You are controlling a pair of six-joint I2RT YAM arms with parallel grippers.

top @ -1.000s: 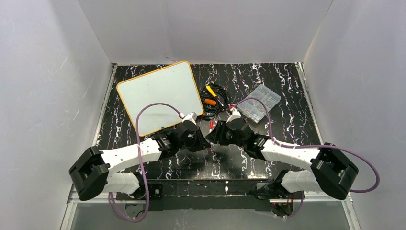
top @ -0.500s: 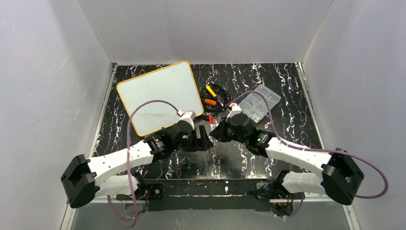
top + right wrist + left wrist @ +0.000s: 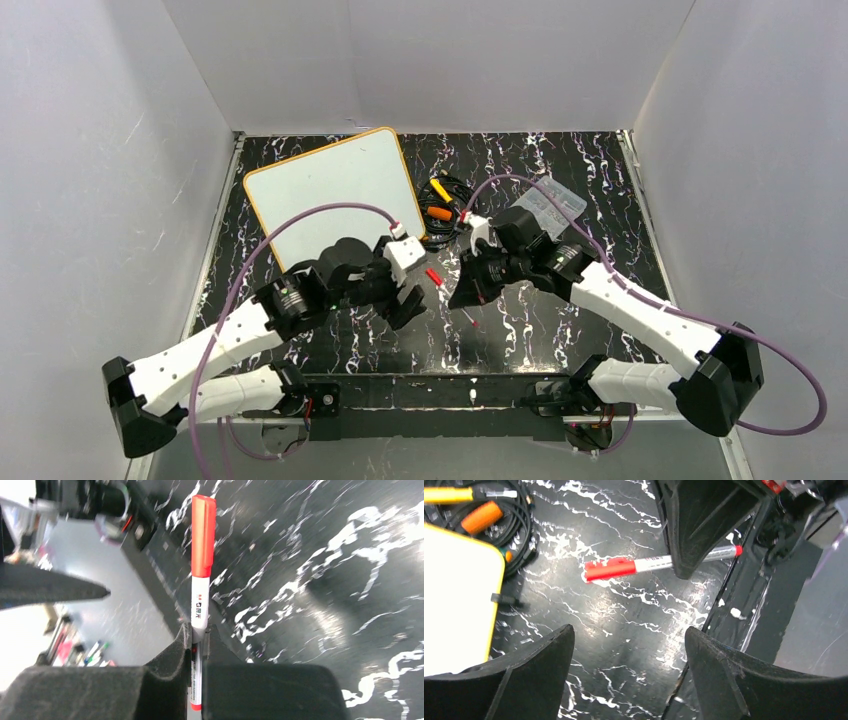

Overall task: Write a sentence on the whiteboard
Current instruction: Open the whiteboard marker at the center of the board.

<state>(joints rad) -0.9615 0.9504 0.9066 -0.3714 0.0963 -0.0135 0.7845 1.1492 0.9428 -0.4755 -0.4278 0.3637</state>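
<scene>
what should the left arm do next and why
Probably bring the open left end effector onto the red cap and close on it. The right end effector is shut on the marker, the cap is on, and the whiteboard is blank, so uncapping likely comes first.

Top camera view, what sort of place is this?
Likely a robot lab test cell: a left arm and right arm bolted to a black marbled table, plain white walls boxing it in, and staged props such as a whiteboard and a clear parts box.
</scene>
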